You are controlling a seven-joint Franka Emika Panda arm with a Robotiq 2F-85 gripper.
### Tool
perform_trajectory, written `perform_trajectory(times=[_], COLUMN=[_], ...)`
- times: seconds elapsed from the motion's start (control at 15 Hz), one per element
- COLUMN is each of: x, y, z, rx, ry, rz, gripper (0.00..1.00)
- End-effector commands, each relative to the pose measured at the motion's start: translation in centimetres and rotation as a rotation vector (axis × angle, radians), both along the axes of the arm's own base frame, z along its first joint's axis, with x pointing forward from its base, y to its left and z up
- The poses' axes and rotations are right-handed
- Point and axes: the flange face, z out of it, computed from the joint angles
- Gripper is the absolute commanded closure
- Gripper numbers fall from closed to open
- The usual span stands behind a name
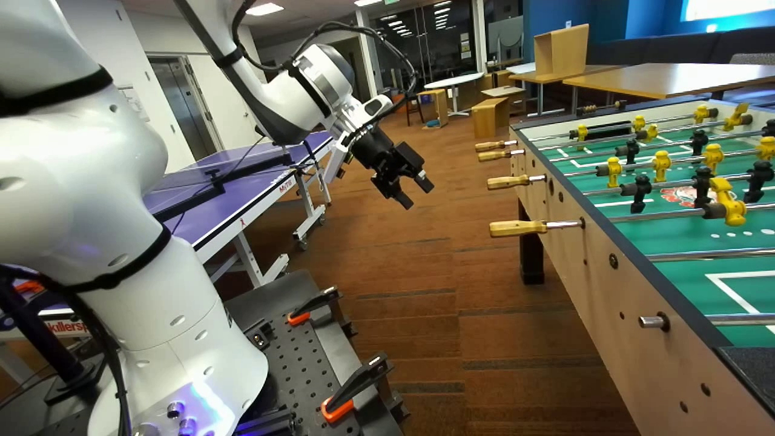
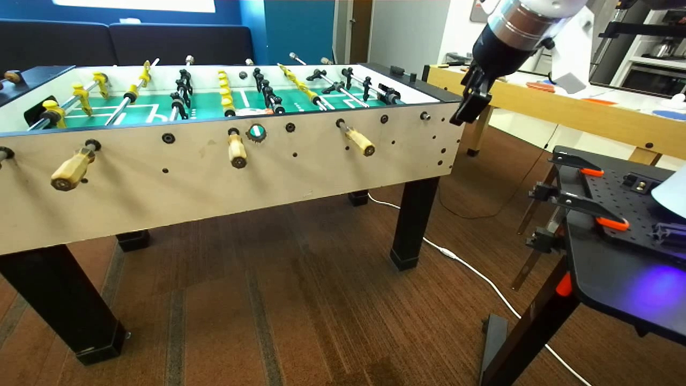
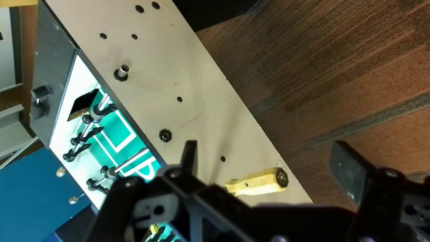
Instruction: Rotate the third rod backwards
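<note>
The third rod's tan wooden handle (image 1: pixel 517 227) is the nearest and largest-looking handle in an exterior view. It sticks out of the foosball table's side on a short metal shaft. It also shows in an exterior view (image 2: pixel 358 140) and in the wrist view (image 3: pixel 265 182), where the gripper body hides its inner end. My gripper (image 1: pixel 416 192) is open and empty, in the air apart from the handle. In an exterior view, the gripper (image 2: pixel 467 113) is near the table's corner, above handle height. In the wrist view the handle appears between the spread fingers (image 3: pixel 267 161), beyond their tips.
The foosball table's side panel (image 1: pixel 605 315) runs beside the handles. A bare rod stub (image 1: pixel 652 322) protrudes from it. Other tan handles (image 1: pixel 514 181) stick out farther along. Yellow and black figures sit on the rods. A purple ping-pong table (image 1: pixel 242 194) stands behind the arm.
</note>
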Motion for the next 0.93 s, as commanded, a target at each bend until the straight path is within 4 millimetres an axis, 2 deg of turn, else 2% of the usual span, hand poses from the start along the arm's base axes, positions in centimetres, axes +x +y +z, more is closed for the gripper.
perform_trajectory(times=[0.0,0.2,0.47,0.87], x=[0.1,0.5,1.7,4.0], y=[0.1,0.2,1.2,5.6], z=[-0.2,-0.2,-1.9,-7.4], rx=[0.000,0.004,-0.274,-0.542], ry=[0.007,0.006,0.127,0.264], rz=[0.001,0.001,0.049,0.205], gripper=[0.00,0.00,0.00,0.00])
